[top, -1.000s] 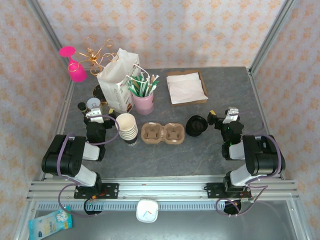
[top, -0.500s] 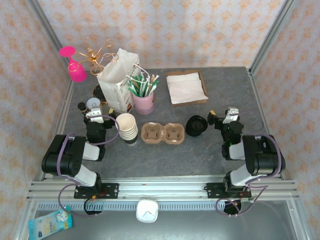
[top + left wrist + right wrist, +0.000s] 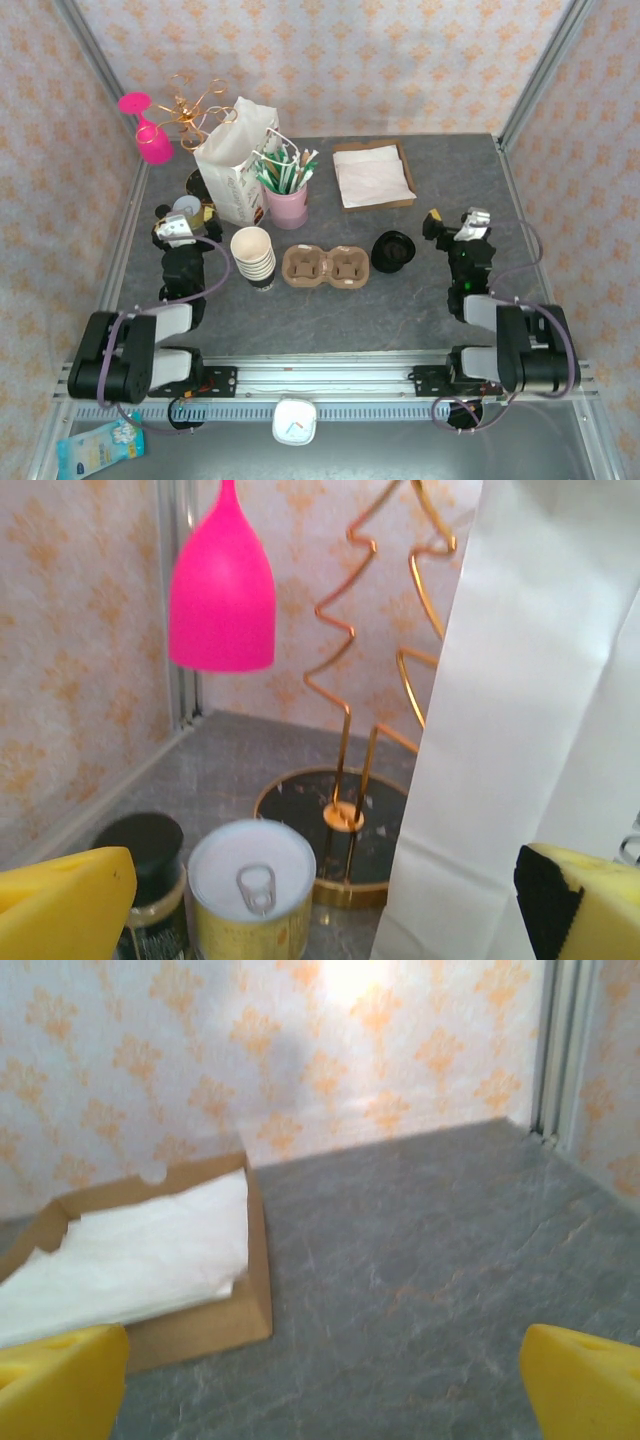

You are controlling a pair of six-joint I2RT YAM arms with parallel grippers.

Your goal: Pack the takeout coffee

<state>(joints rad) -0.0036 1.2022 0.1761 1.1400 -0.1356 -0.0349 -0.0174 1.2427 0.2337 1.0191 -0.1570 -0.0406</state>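
The takeout coffee is out of view. A stack of lidless cream cups (image 3: 254,256), a brown two-hole cup carrier (image 3: 326,267) and a pile of black lids (image 3: 393,250) sit in a row across the middle of the table. My left gripper (image 3: 183,214) stands open left of the cup stack, facing a pull-tab can (image 3: 252,890) and a white paper bag (image 3: 540,680). Its yellow fingers (image 3: 60,905) hold nothing. My right gripper (image 3: 452,222) stands open right of the lids, above bare grey table (image 3: 420,1280), with nothing between its fingers (image 3: 585,1385).
A napkin tray (image 3: 373,175) lies at the back. A pink cup of stirrers (image 3: 287,205) stands beside the white bag (image 3: 235,160). A pink glass (image 3: 222,590) hangs on a gold wire stand (image 3: 345,740). A dark-lidded jar (image 3: 150,850) sits by the can.
Both arms have risen. The left gripper has shifted slightly up and left, the right gripper slightly up and right. Both remain open and the objects have not moved.
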